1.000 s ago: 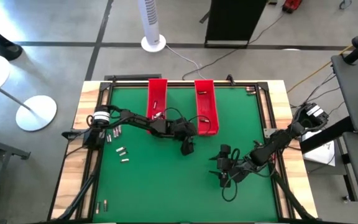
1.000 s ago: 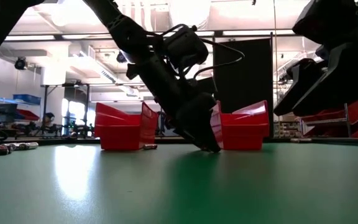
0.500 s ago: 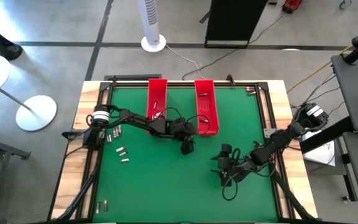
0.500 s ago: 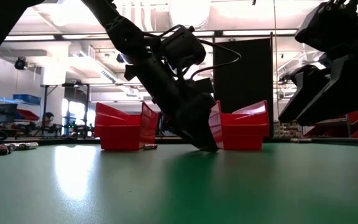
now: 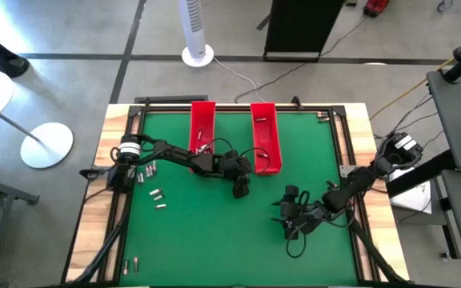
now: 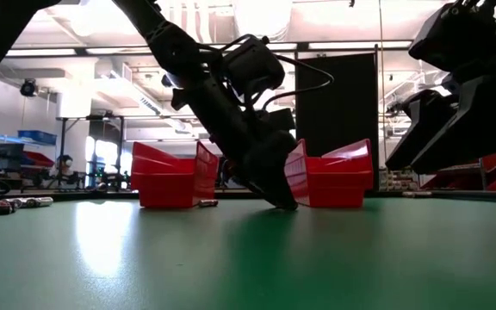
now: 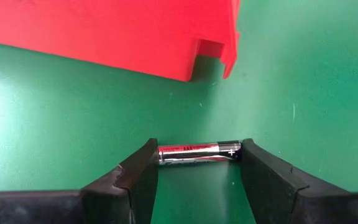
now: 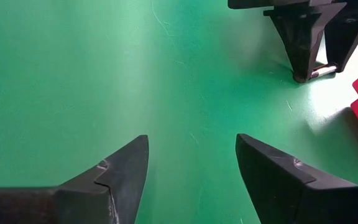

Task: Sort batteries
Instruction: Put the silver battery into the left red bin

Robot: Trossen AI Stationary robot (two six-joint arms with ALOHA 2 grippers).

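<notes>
On the left part of the green table (image 5: 214, 240), well to the left of the left pincer, loose batteries (image 5: 146, 172) lie in a small scatter near the arm's base, with a few more (image 5: 158, 194) a little nearer the table's middle and a pair (image 5: 131, 262) at the near left edge. In the low view these loose ones show only as a row of small cylinders at the far left.

The left pincer (image 5: 242, 188) is down at the table near its middle, tilted, with its tips on or just above the green surface. Its fingers (image 7: 138, 171) are clamped on a single battery (image 7: 199, 151), one at each end; the battery lies flat on the table, silvery with a red and dark band and a plus mark at one end. Just beyond the pincer stands the end of the right red tray (image 5: 265, 136), close to the held battery but not touching it. The left red tray (image 5: 202, 128) stands farther left of the pincer, with a few small items inside that are too small to tell.

The right pincer (image 5: 285, 210) hovers to the right of the left one and nearer the front edge, well apart from the trays. Its fingers (image 8: 120, 171) are spread wide over bare green table, with nothing between them.
</notes>
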